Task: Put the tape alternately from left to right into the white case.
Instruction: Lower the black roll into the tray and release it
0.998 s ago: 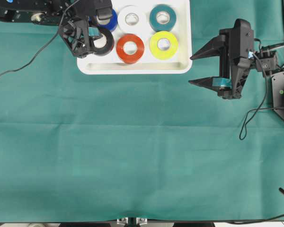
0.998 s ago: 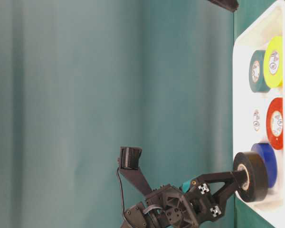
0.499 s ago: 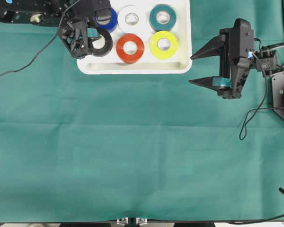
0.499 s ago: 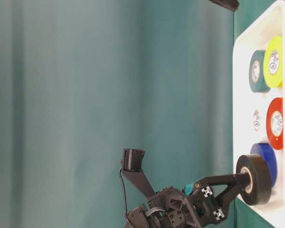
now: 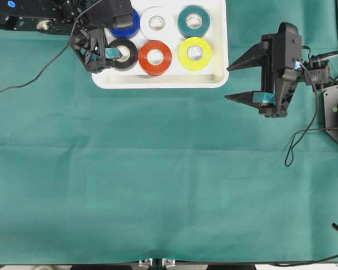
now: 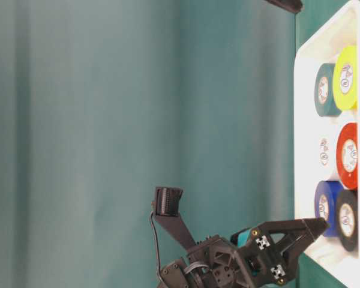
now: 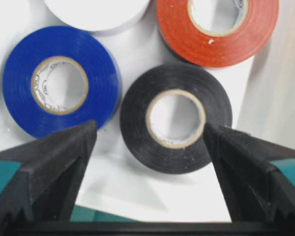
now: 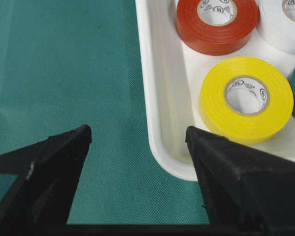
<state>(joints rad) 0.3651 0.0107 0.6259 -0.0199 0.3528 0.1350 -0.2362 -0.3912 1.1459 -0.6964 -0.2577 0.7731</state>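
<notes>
The left hand (image 5: 114, 53) stands released, its black jaws spread to either side of the small round black roll of tape with a tan core (image 7: 176, 124), which a second ago was pinched upright between them above the tray and now lies flat on the floor of the shallow white plastic case with rounded corners (image 5: 158, 80). The roll sits in the near left corner of the case, just beside the blue roll (image 5: 127, 25) behind it and the red roll (image 5: 155, 57) to its right; the white roll (image 5: 156, 21), teal roll (image 5: 194, 21) and yellow roll (image 5: 195, 53) fill the other places. Off to the right, the right hand (image 5: 235, 82) hangs wide apart and empty over the green cloth surface (image 5: 169, 180), as it did a second ago. With all six rolls inside the case and none left on the cloth, the job looks finished, bar drawing the left hand clear.
</notes>
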